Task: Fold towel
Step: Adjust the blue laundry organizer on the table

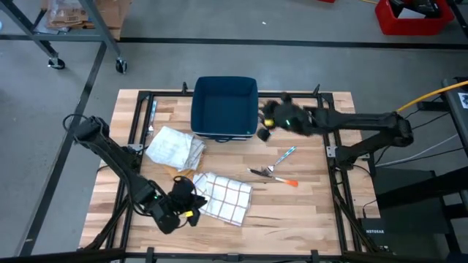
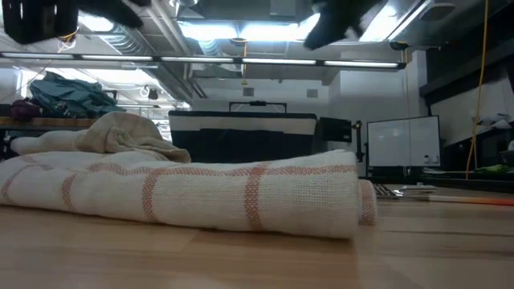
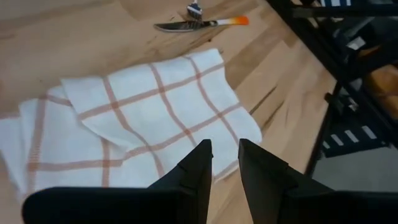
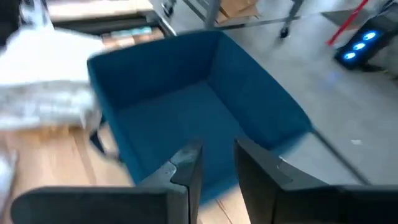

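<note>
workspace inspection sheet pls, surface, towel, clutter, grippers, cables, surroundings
surface: wooden table, inside a dark frame.
job's things: red-checked towel lying partly folded near the front edge.
clutter: crumpled white cloth, blue bin, cutlery with an orange handle, blue-handled utensil.
grippers: left gripper over the towel's edge, narrow gap between fingers, holding nothing; right gripper just right of the bin, narrow gap, holding nothing.
cables: yellow cable at the right side.
surroundings: grey floor, red crate, wheeled cart.
</note>
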`<state>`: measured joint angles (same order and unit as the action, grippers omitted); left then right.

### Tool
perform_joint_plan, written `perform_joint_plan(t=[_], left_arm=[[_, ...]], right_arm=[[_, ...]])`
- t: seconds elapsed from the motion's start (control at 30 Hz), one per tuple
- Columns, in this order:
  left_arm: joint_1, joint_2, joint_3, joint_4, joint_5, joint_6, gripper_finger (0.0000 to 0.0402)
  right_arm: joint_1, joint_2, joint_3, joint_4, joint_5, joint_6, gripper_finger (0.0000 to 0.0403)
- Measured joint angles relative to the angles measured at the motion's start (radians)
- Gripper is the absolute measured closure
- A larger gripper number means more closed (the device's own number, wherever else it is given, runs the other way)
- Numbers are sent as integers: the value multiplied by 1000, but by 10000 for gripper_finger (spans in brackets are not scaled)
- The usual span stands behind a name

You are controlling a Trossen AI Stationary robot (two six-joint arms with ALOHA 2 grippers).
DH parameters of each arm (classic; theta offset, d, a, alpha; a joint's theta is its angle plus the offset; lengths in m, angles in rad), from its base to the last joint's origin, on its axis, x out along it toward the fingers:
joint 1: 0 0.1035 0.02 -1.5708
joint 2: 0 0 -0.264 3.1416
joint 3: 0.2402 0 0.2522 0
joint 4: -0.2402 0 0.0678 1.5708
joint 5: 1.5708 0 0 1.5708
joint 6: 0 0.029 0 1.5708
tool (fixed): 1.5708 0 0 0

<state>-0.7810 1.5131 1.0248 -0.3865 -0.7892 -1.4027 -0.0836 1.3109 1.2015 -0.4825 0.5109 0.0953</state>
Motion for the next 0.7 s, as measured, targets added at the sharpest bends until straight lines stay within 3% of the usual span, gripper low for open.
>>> perform_joint_plan(t=[0.13,0.47,0.6,0.7], left_arm=[[19,50,0,39,0,-29,329],[63,81,0,47,0,-46,329],[83,81,0,47,0,-28,329],[94,81,0,46,0,-25,329]], right_arm=[[-144,95,0,137,-161,-2,309],[-315,366,0,198,-290,3,309],[-326,438,0,194,-289,3,309],[-325,455,0,192,-229,-4,309]])
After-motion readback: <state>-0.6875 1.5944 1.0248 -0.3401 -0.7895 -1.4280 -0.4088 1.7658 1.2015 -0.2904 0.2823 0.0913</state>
